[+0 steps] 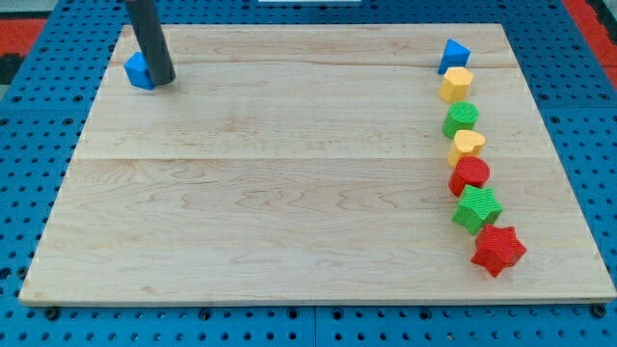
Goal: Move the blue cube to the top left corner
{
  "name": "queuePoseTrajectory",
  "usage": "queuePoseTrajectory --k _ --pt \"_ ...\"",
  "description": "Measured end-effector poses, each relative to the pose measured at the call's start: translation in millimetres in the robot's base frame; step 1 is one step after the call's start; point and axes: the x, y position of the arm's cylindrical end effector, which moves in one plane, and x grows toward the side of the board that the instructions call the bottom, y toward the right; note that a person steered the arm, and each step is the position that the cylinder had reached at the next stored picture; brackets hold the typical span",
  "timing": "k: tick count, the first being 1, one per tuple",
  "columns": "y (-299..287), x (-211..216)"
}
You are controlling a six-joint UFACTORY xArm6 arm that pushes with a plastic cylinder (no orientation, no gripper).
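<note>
The blue cube (139,71) sits on the wooden board (289,193) near the view's top left corner. My tip (162,80) is the lower end of the dark rod, which comes down from the view's top. It stands just right of the blue cube, touching or nearly touching its right side, and hides part of that side.
A column of blocks runs down the view's right: a blue triangle (454,54), a yellow hexagon (456,85), a green round block (461,120), a yellow heart (467,145), a red round block (470,175), a green star (477,208), a red star (498,250).
</note>
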Motion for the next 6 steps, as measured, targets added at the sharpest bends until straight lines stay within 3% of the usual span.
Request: queuePoseTrajectory --k 1,4,5,6 --pt "-23.4 30.1" --pt "-18.9 -55.4" --pt "54.2 -56.9" --pt "194.3 -61.2"
